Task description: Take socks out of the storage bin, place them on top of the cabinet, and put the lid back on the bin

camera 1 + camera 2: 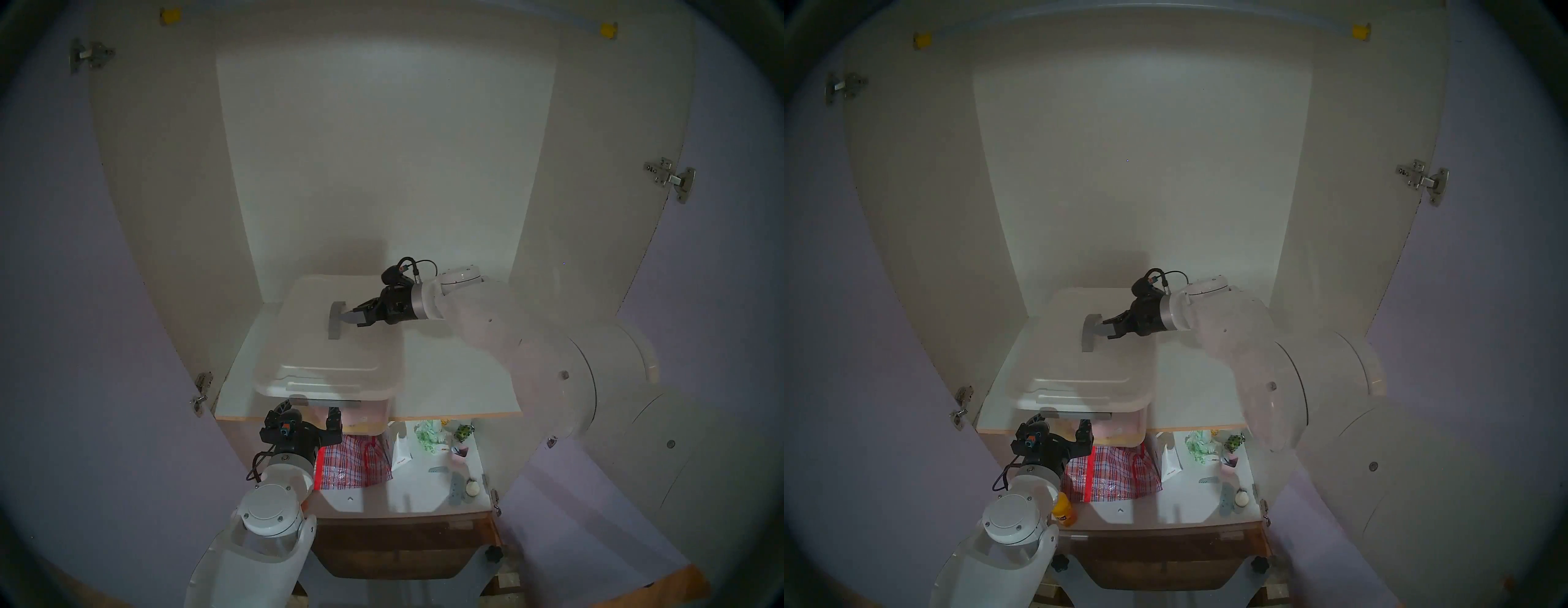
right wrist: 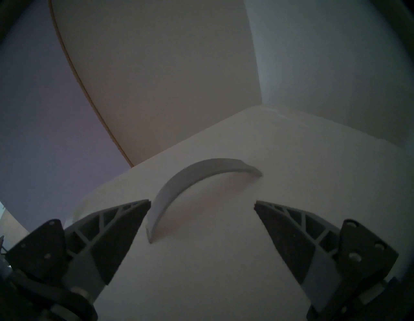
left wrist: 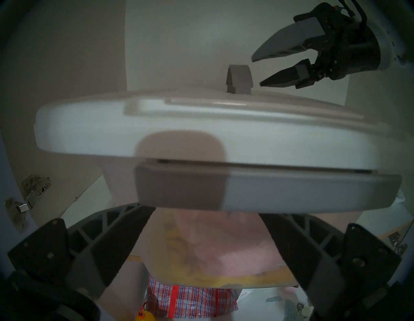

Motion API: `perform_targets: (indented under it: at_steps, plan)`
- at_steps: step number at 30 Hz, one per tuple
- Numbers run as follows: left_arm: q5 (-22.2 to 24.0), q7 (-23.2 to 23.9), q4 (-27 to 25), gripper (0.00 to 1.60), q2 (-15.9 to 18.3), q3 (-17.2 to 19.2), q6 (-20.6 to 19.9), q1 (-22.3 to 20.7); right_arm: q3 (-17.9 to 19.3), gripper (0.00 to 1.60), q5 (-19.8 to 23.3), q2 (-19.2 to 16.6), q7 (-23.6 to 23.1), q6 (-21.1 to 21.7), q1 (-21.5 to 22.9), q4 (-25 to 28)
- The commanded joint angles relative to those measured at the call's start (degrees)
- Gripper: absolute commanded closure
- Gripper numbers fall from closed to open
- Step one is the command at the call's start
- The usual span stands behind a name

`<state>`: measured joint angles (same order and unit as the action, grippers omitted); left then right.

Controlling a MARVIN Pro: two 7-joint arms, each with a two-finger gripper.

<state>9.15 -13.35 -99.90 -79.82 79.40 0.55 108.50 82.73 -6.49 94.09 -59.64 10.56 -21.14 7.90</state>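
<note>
our right gripper (image 1: 348, 319) stands with its jaws spread wide and nothing between them, its fingertips (image 2: 143, 205) just beside the grey strap handle (image 2: 190, 179) and clear of it. that handle rises from the middle of the milky-white lid (image 1: 305, 339), which sits on the clear storage bin (image 1: 373, 414). the bin rests on the white shelf board (image 1: 458, 382) of the cream cabinet (image 1: 382, 170), its front overhanging the tan edge. our left gripper (image 1: 312, 418) waits low at the bin's front, jaws spread and holding nothing, just under the grey bar handle (image 3: 291, 192). below the shelf lie a red plaid bag (image 1: 352, 463) and small clutter. we cannot make out the socks.
</note>
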Motion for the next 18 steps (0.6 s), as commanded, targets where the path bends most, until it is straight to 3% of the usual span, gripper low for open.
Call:
perform_targets:
  at_steps: [1, 5, 9, 13, 16, 18]
  plan:
    - [-0.15, 0.21, -1.71, 0.0, 0.15, 0.16, 0.61, -1.12, 1.82, 0.0, 1.52, -2.6, -1.1, -1.11, 3.86, 2.2]
    - [-0.16, 0.26, -1.94, 0.0, 0.27, 0.14, 0.69, -1.11, 4.25, 0.0, 2.74, -5.02, -2.27, -1.75, 4.97, 2.76]
    - [-0.14, 0.38, -2.31, 0.0, 0.5, 0.12, 0.82, -1.01, 8.01, 0.0, 4.01, -5.33, -3.06, -5.14, 3.94, 3.52]
    - [-0.03, 0.54, -2.68, 0.0, 0.81, 0.08, 0.94, -0.84, 11.54, 0.0, 4.45, -4.58, -5.77, -11.92, 1.97, 3.99]
    - [0.09, 0.67, -2.92, 0.0, 1.01, 0.06, 1.01, -0.72, 12.8, 0.0, 3.79, -5.2, -5.21, -17.55, 0.78, 3.83]
    - [0.22, 0.71, -3.04, 0.0, 1.15, 0.03, 1.04, -0.66, 14.07, 0.0, 4.42, -6.57, -6.2, -18.61, 0.94, 2.22]
